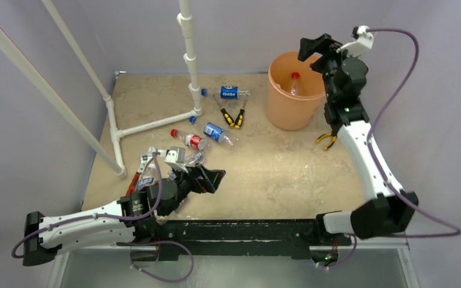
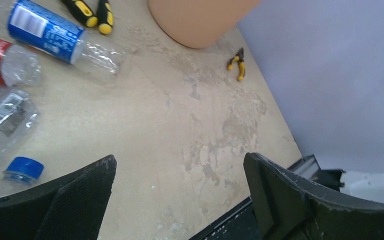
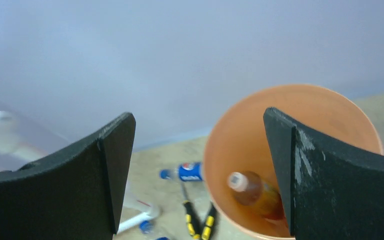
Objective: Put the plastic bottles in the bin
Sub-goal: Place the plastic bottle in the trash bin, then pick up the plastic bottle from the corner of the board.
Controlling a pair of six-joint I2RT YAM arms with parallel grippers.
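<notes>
The orange bin [image 1: 279,105] stands at the back right, and one plastic bottle [image 1: 295,84] with a red cap lies inside it. My right gripper [image 1: 318,57] hangs open over the bin's far rim with nothing between its fingers. In the right wrist view the bin [image 3: 230,130] and the bottle [image 3: 255,192] show below the right gripper [image 3: 198,116]. Other bottles lie on the table: one with a blue label [image 1: 228,92], another blue-labelled one [image 1: 214,132] and a red-labelled one [image 1: 189,139]. My left gripper [image 1: 216,181] is open and empty, well above the table near a clear bottle [image 2: 2,120].
Two yellow-and-black screwdrivers [image 1: 234,116] lie left of the bin, and a small pair [image 1: 327,140] of pliers lies to its right. A white pipe frame [image 1: 156,123] stands at the back left. A red-handled tool [image 1: 133,183] lies by the left arm.
</notes>
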